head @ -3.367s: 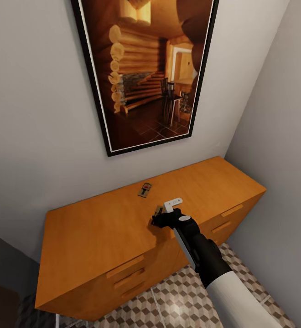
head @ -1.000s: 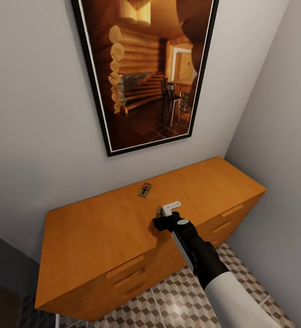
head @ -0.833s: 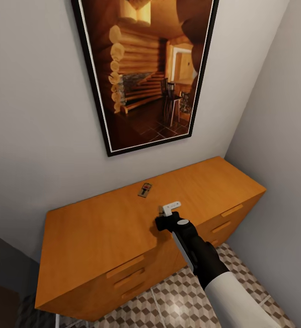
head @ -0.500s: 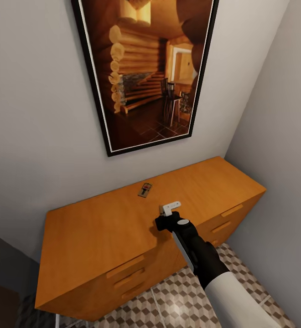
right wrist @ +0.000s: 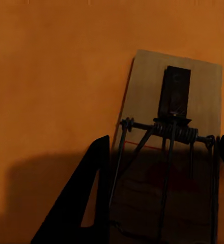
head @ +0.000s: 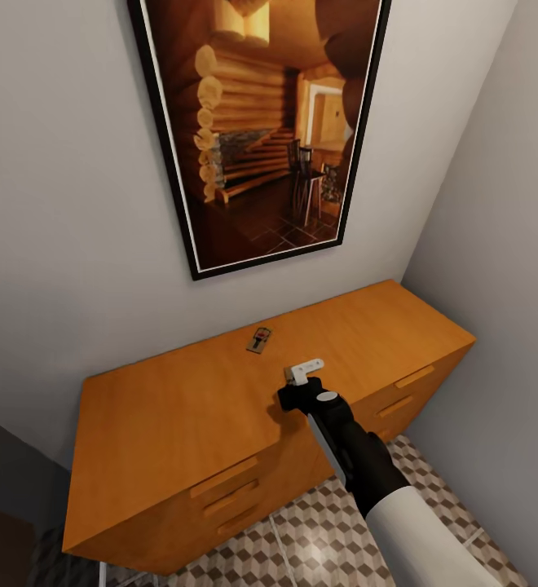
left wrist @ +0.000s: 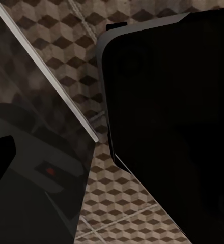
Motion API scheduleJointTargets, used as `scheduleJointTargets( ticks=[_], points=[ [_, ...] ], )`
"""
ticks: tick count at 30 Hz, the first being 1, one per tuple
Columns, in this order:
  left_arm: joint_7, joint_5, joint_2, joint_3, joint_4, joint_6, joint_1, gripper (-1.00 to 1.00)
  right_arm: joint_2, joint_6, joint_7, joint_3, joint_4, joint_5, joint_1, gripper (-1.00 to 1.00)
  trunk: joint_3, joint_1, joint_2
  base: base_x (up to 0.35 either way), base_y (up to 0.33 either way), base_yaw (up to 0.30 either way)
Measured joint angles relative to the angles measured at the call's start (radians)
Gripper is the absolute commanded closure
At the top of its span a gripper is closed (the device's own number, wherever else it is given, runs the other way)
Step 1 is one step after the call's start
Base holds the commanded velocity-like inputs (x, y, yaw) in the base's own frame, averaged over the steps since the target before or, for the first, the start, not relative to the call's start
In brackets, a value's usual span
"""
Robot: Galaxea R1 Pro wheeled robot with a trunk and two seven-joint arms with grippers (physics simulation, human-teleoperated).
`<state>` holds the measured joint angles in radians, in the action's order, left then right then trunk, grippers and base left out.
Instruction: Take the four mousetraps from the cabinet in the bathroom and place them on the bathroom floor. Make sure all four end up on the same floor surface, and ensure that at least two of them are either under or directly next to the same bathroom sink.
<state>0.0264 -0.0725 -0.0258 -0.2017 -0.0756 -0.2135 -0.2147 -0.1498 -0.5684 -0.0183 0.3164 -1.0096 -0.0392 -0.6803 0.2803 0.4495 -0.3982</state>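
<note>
The orange-brown cabinet (head: 179,416) stands against the wall under a picture. One mousetrap (head: 259,340) lies on its top near the wall, apart from my arm. A second mousetrap (right wrist: 168,152) lies flat on the top between my right gripper's fingers (right wrist: 91,198), which press against both its long edges. From the head view my right gripper (head: 289,381) sits low on the cabinet top, covering most of that trap. My left gripper (left wrist: 117,168) hangs low over the cube-patterned bathroom floor (left wrist: 56,46), its dark finger (left wrist: 2,152) set far out to the side. The sink is out of view.
A large framed picture (head: 261,122) hangs above the cabinet. A grey side wall (head: 497,244) closes in at the cabinet's right end. Patterned floor (head: 318,538) shows in front of the drawers. A dark robot body part (left wrist: 173,117) and a pale bar (left wrist: 51,76) show beside the left arm.
Since 3.4 s ago my right gripper has drawn slightly back and lower over the near trap, hiding more of it. Over the last second it has barely moved.
</note>
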Motion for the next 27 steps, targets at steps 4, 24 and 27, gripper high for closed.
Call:
scheduleJointTargets(
  ticks=[4, 24, 27],
  points=[
    [0.0, 0.0, 0.0, 0.0, 0.0, 0.0, 0.0, -1.0, 0.0, -0.009, 0.0, 0.0, -0.028, 0.0, 0.0, 1.0, 0.0, 0.0, 0.0, 0.0, 0.0, 0.0],
    [0.0, 0.0, -0.001, 0.0, 0.0, 0.0, 0.0, -1.0, -0.003, -0.349, 0.009, -0.001, -0.407, -0.002, 0.0, 1.0, 0.0, 0.0, 0.0, 0.0, 0.0, 0.0],
    [0.0, 0.0, -0.001, 0.0, 0.0, 0.0, 0.0, -1.0, -0.015, -0.374, 0.028, -0.001, -0.439, -0.001, 0.0, 1.0, 0.0, 0.0, 0.0, 0.0, 0.0, 0.0]
  ],
)
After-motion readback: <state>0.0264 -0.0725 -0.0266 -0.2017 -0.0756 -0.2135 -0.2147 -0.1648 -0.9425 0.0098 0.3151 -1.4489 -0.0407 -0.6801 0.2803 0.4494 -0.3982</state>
